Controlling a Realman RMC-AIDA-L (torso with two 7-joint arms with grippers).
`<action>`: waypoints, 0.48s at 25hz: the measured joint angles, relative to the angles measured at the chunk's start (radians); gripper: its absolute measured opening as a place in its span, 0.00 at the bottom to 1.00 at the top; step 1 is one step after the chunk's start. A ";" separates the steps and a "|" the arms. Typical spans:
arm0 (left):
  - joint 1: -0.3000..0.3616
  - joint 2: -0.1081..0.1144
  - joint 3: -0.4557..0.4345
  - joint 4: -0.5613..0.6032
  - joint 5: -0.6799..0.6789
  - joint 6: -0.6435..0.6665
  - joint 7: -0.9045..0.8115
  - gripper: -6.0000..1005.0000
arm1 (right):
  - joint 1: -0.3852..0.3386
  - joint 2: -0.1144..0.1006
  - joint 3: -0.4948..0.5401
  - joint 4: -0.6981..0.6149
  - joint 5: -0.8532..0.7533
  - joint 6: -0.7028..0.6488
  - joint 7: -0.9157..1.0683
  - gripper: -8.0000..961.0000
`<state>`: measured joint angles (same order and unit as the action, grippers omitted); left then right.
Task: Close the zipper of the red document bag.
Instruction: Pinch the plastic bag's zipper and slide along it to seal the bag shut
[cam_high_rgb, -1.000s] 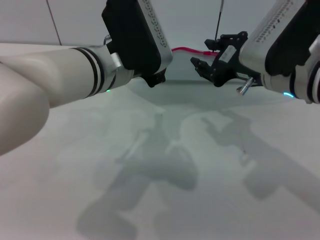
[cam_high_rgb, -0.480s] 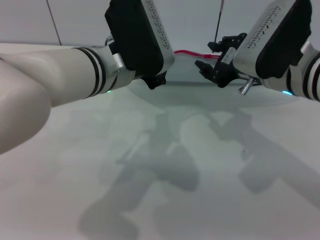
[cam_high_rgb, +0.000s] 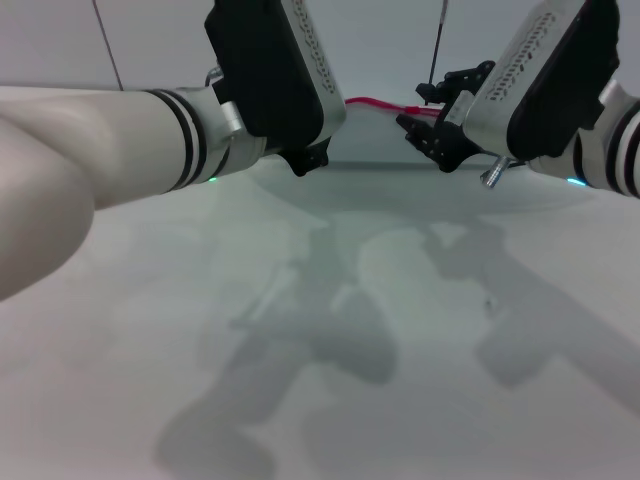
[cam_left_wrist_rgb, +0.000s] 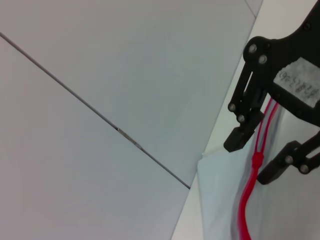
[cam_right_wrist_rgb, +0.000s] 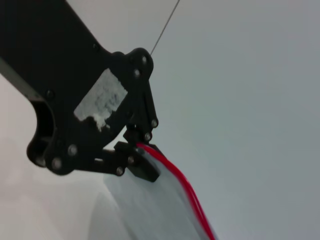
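The red document bag (cam_high_rgb: 372, 148) is held up at the far side of the table, with its zipper (cam_high_rgb: 372, 102) along the top edge. In the head view my left wrist hides the left fingers. The right wrist view shows my left gripper (cam_right_wrist_rgb: 139, 151) shut on the bag's (cam_right_wrist_rgb: 145, 205) end, where the zipper (cam_right_wrist_rgb: 175, 177) starts. My right gripper (cam_high_rgb: 420, 108) is open over the zipper. In the left wrist view the right gripper (cam_left_wrist_rgb: 254, 159) has one finger on each side of the zipper (cam_left_wrist_rgb: 246, 205), at the small red slider (cam_left_wrist_rgb: 256, 161).
A pale wall (cam_high_rgb: 150, 40) with a thin dark seam rises just behind the bag. The white tabletop (cam_high_rgb: 330, 380) in front carries only the arms' shadows. A thin dark seam in the wall shows behind the right gripper.
My right gripper has shifted a little to the right and farther back, closer over the zipper. The left arm has hardly moved.
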<state>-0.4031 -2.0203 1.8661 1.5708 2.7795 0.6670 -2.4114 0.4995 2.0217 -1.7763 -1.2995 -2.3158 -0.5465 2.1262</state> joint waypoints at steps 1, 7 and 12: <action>0.000 0.000 -0.001 0.001 0.000 0.000 0.000 0.06 | 0.002 0.000 0.000 0.000 -0.008 -0.001 -0.001 0.44; -0.001 -0.001 -0.004 0.003 0.000 0.000 0.000 0.06 | 0.003 0.002 -0.005 0.002 -0.029 0.001 0.002 0.34; -0.001 0.000 -0.004 0.003 0.000 0.000 0.000 0.06 | 0.004 0.003 -0.011 0.000 -0.029 0.005 0.001 0.33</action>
<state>-0.4040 -2.0199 1.8621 1.5739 2.7796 0.6674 -2.4114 0.5037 2.0248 -1.7872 -1.2991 -2.3450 -0.5414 2.1269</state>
